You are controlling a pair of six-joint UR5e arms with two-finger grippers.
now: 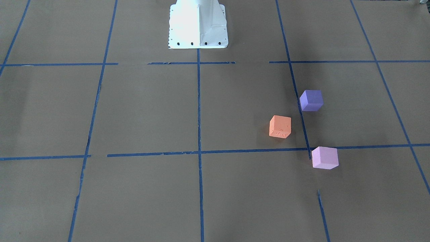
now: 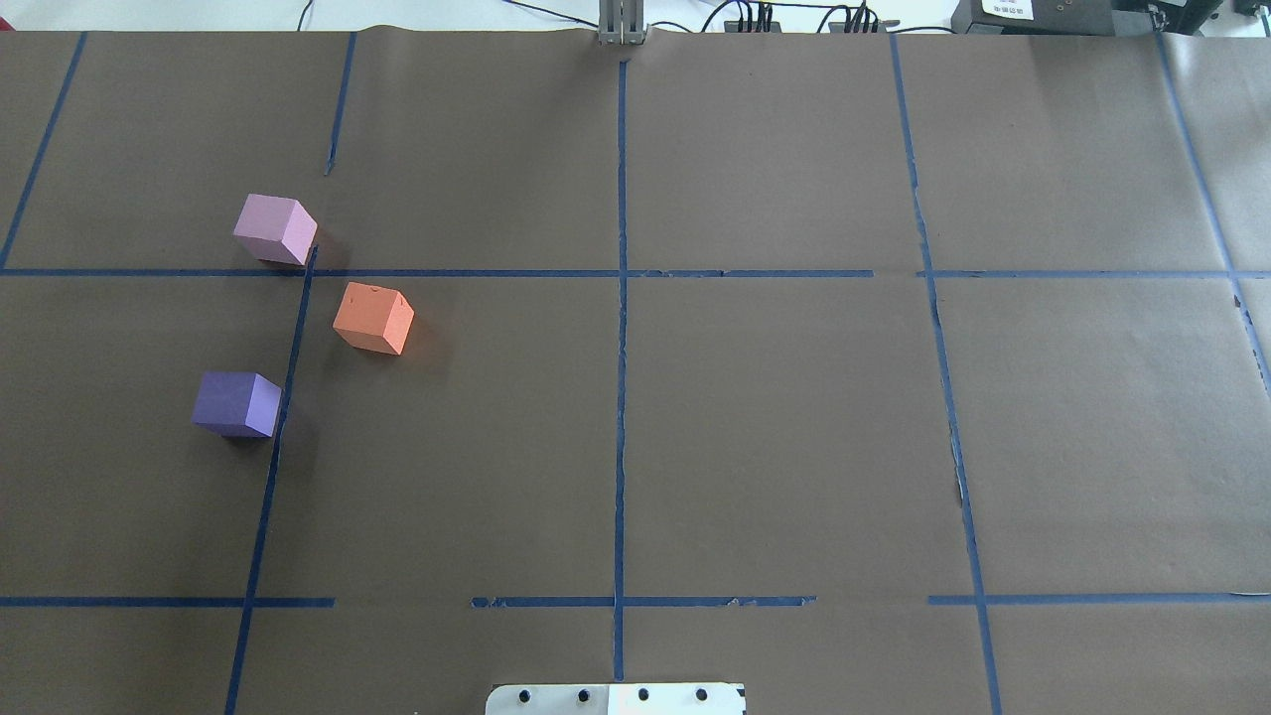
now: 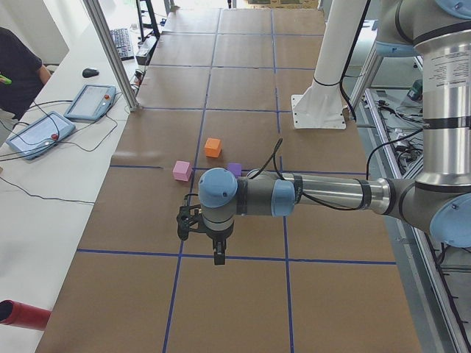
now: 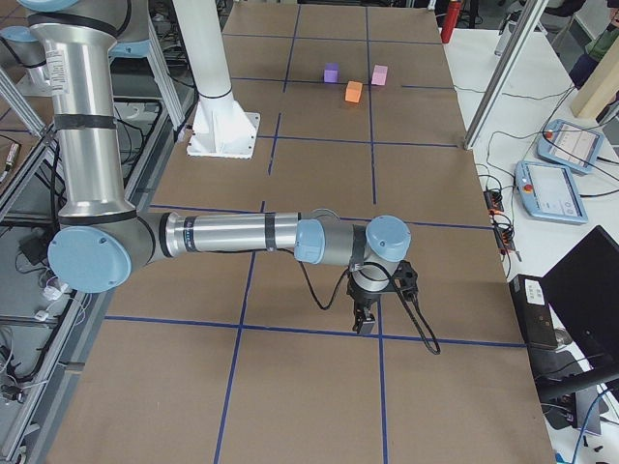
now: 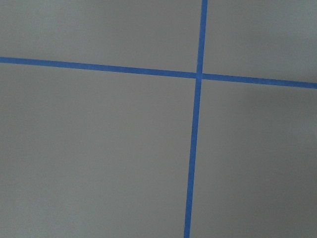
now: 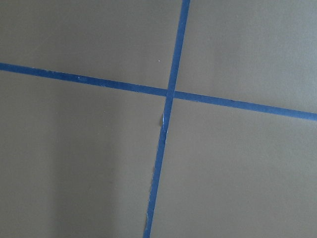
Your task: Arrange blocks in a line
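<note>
Three cubes lie apart on the brown paper on the robot's left half of the table. The pale pink-lilac block (image 2: 275, 228) is farthest from the robot, the orange block (image 2: 373, 318) is in the middle and offset inward, and the dark violet-purple block (image 2: 236, 404) is nearest. They also show in the front-facing view: pink (image 1: 324, 157), orange (image 1: 280, 126), purple (image 1: 311, 100). My left gripper (image 3: 218, 257) hangs over the table well away from the blocks. My right gripper (image 4: 365, 324) hangs over the opposite end. I cannot tell whether either is open or shut. Neither touches a block.
The white robot base (image 1: 197, 25) stands at the table's robot-side edge. Blue tape lines (image 2: 622, 298) divide the paper into squares. Teach pendants (image 3: 90, 101) and an aluminium post (image 3: 110, 55) are along the operators' side. A red cylinder (image 3: 22, 315) lies at the near corner.
</note>
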